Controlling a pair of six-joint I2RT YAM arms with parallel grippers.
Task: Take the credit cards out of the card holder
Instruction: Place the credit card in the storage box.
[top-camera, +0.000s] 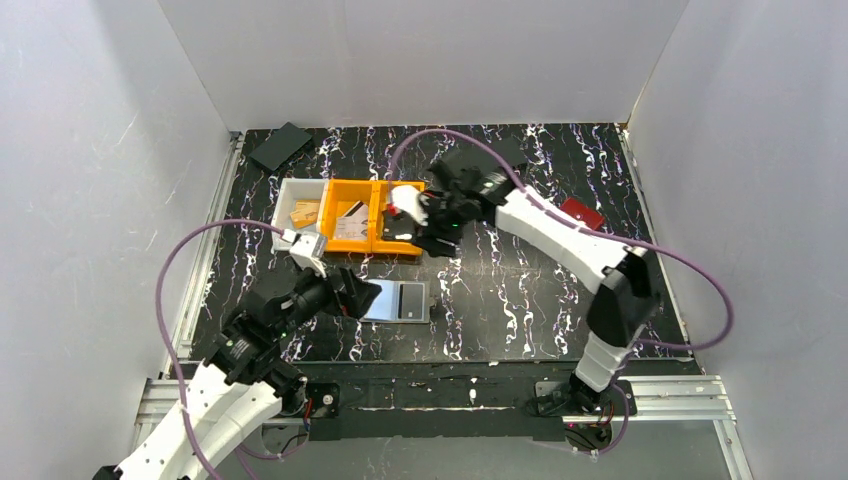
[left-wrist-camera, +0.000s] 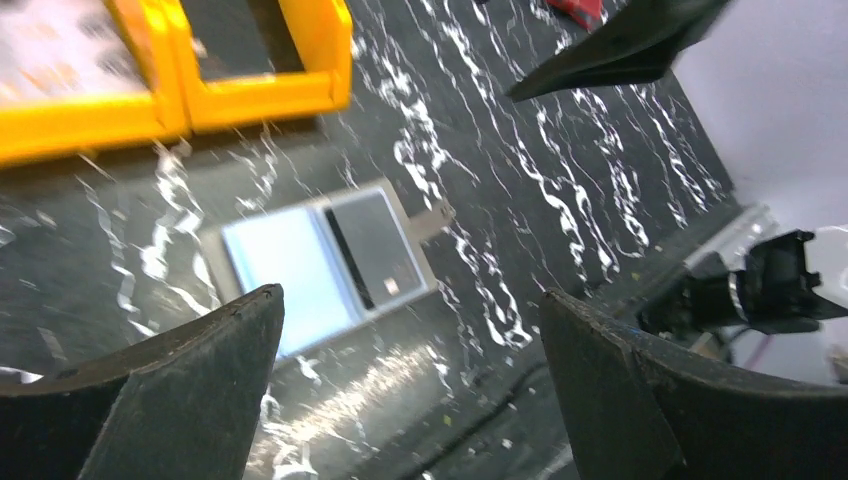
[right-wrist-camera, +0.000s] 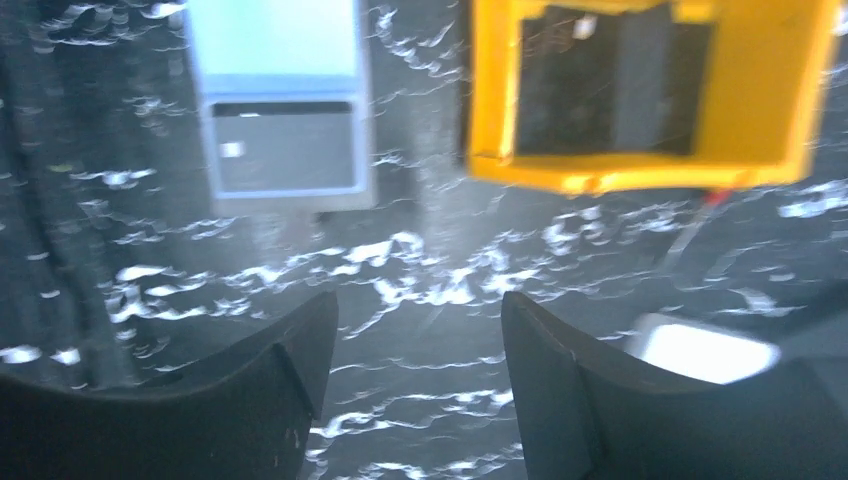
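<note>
As the card holder (top-camera: 405, 301) lies open crosswise on the table (top-camera: 500, 290), I hold the left gripper (top-camera: 358, 297), jaws apart, just off its left end, nearest.

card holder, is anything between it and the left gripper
Nothing visible does. In the left wrist view the left gripper is open, and the card holder lies unfolded flat on the table just ahead of its fingers. The orange bins sit beyond it, out of the path.
</note>
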